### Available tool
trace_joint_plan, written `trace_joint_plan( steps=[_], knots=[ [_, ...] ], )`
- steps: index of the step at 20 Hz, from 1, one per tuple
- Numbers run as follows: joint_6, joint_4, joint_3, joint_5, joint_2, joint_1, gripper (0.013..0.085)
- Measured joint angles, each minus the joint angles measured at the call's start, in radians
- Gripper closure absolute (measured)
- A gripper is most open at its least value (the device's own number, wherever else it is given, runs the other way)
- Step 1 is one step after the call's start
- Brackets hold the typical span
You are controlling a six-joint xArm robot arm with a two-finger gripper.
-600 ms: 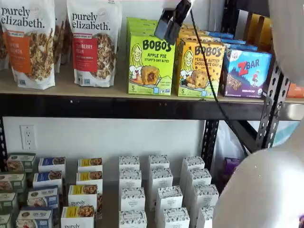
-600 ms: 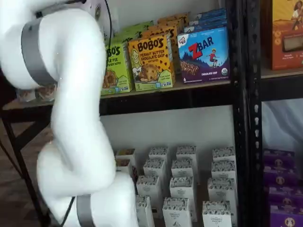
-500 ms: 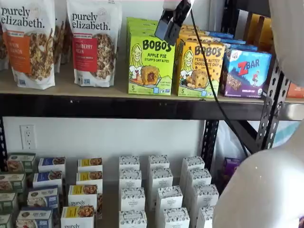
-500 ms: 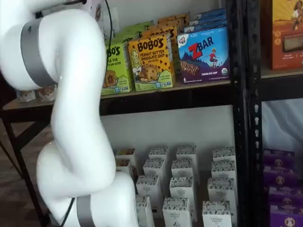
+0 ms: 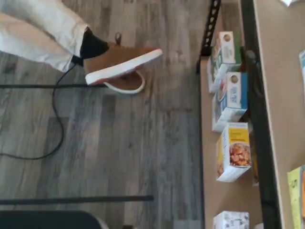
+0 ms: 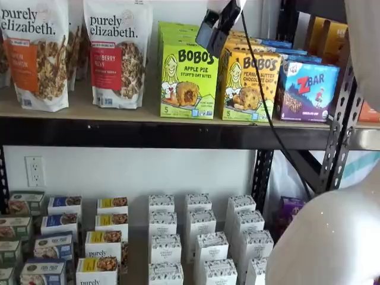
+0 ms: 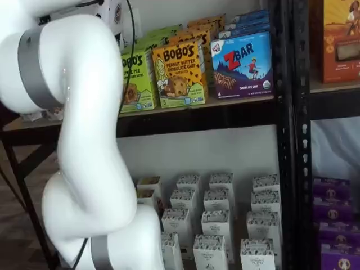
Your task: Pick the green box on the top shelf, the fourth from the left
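The green box (image 6: 189, 80) reads "BOBO'S APPLE PIE" and stands upright at the front of its row on the top shelf (image 6: 83, 108), between a granola bag and the yellow-orange Bobo's box. My gripper (image 6: 210, 35) hangs from the view's upper edge in a shelf view, just in front of and above the green box's upper right corner. Its black fingers show no plain gap and hold nothing. In a shelf view the white arm (image 7: 84, 129) hides the left part of the green box (image 7: 139, 79). The wrist view does not show the fingers.
The yellow-orange Bobo's box (image 6: 249, 86) and the blue ZBar box (image 6: 307, 90) stand right of the green box. Purely Elizabeth bags (image 6: 117, 53) stand to its left. A black cable (image 6: 267, 119) hangs from the gripper. The wrist view shows wood floor, a brown shoe (image 5: 121, 59) and lower-shelf boxes (image 5: 233, 152).
My gripper has moved slightly down and to the right, staying in front of the green box's top corner. The arm has shifted a little; the boxes have not moved.
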Motion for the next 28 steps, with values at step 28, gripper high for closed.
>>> trace_joint_plan(
  steps=[28],
  knots=[
    [-0.072, -0.049, 0.0, -0.338, 0.108, -0.026, 0.013]
  ],
)
